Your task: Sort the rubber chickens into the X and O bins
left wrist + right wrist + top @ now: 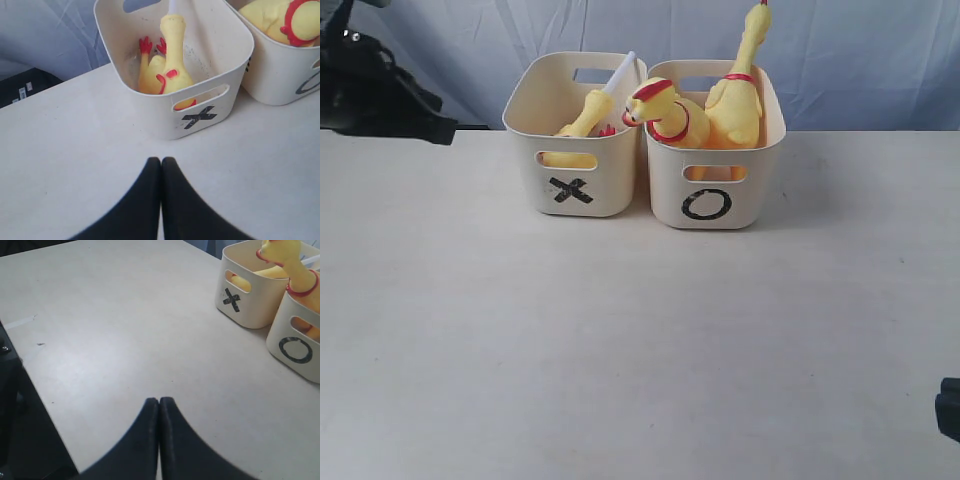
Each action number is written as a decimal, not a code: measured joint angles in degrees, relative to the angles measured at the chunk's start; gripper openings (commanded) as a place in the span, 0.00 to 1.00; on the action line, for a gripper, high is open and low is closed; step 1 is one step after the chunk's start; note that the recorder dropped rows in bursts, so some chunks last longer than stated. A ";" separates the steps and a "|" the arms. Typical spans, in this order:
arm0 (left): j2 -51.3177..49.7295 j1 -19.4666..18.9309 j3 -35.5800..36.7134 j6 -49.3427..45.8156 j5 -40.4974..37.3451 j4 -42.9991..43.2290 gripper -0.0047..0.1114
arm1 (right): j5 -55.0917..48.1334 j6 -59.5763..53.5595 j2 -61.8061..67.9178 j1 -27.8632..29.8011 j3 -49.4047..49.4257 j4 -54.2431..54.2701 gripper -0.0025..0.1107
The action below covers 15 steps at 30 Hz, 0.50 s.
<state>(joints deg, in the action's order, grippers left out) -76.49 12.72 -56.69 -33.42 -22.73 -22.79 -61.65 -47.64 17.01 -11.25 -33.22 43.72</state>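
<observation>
Already binned: 1 rubber chicken (146, 75) and the slim small one (172, 45) in the X bin (525, 150), 2 in the O bin (760, 185). Could topple out, the tall chicken (740, 100) standing far above the rim, or slip across, its neighbour's head (655, 95) hanging over the shared edge. Left gripper (161, 164) and right gripper (159, 404) pressed together, empty. Readable: black X (571, 190), black O (706, 204) only.

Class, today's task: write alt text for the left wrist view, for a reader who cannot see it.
A cream X bin on a pale table holds yellow rubber chickens with red feet. The shut black left gripper points toward it in the foreground, and the O bin, holding another chicken, shows beside it.
</observation>
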 measured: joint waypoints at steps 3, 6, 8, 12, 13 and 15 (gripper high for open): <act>5.62 0.00 4.48 0.00 0.89 -0.51 0.04 | 0.00 0.00 0.00 0.00 0.00 0.00 0.01; 10.64 0.00 8.31 0.00 1.82 -0.63 0.04 | 0.00 0.00 0.00 0.00 0.00 0.00 0.01; 15.45 0.00 11.76 0.00 3.37 -2.01 0.04 | 0.00 0.00 0.00 0.00 0.00 0.00 0.01; 22.93 0.00 16.74 0.00 6.07 -5.42 0.04 | 0.11 0.00 -2.88 0.78 0.00 0.00 0.01; 25.64 0.00 18.61 0.00 7.43 -6.13 0.04 | 0.11 0.00 -5.48 2.49 0.00 0.11 0.01; 29.42 0.00 21.35 0.00 10.15 -6.36 0.04 | 0.11 0.00 -9.45 6.06 0.00 0.11 0.01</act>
<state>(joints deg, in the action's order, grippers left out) -47.08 12.72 -35.35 -33.42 -12.59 -29.14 -61.54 -47.64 7.56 -5.18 -33.22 43.83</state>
